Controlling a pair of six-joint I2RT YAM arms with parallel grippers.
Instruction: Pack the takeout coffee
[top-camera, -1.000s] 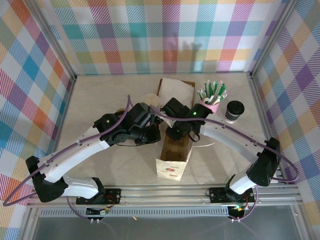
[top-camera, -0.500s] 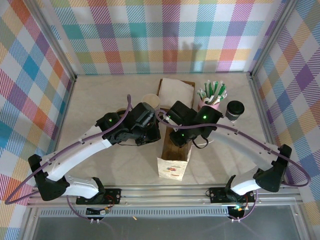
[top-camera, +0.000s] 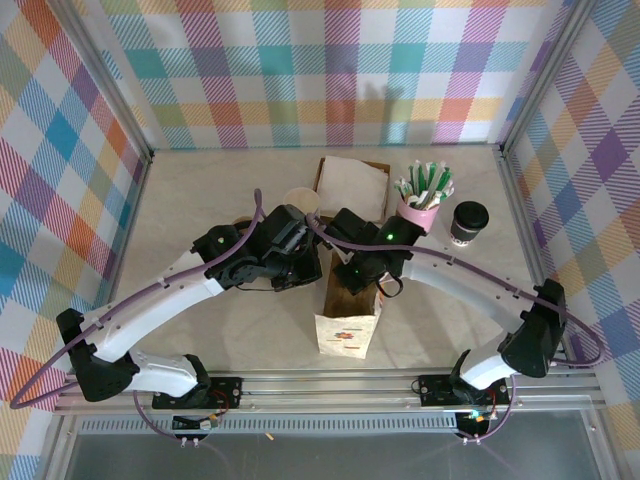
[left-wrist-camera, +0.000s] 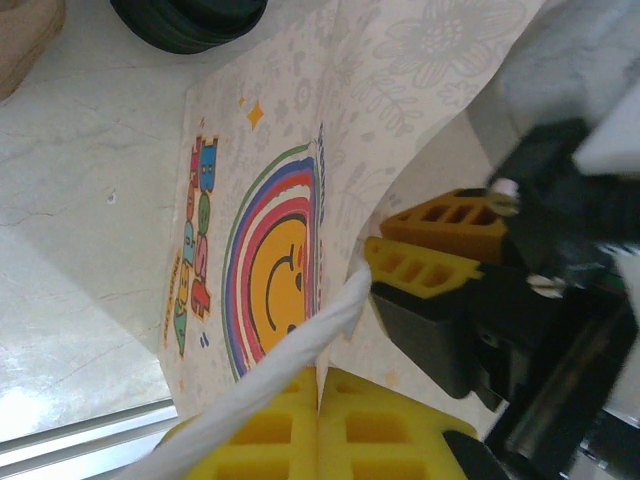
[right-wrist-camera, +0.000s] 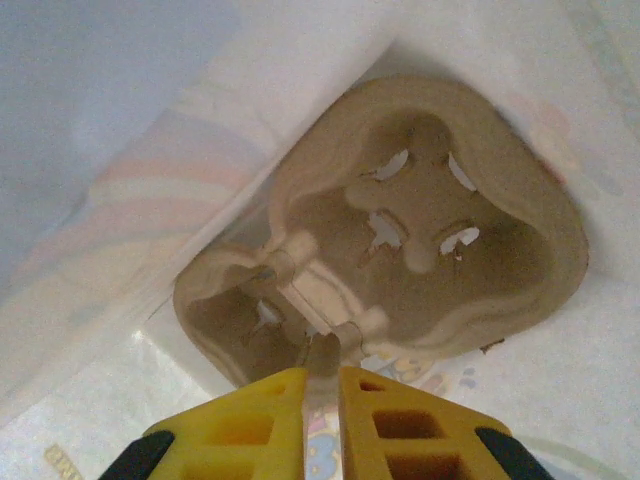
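Observation:
The takeout coffee (top-camera: 468, 222), a dark cup with a black lid, stands at the right of the table, apart from both grippers. The white paper bag (top-camera: 345, 335) lies at the centre, its printed rainbow side (left-wrist-camera: 265, 270) facing the left wrist camera. My left gripper (top-camera: 310, 268) (left-wrist-camera: 320, 395) is shut on the bag's rim beside its twisted handle. My right gripper (top-camera: 352, 282) (right-wrist-camera: 321, 375) reaches into the bag mouth. Its nearly closed jaws are empty, above the brown cardboard cup carrier (right-wrist-camera: 410, 230) lying inside.
A pink cup of green-and-white sticks (top-camera: 424, 193) stands just left of the coffee. Lidless cups (top-camera: 300, 201) and a brown tray of white napkins (top-camera: 352, 178) sit behind the bag. Black lids (left-wrist-camera: 190, 15) lie near the left gripper. Checked walls enclose three sides.
The right arm's elbow swung outward and came back, while its wrist stayed at the bag mouth. The left arm and the bag have not moved.

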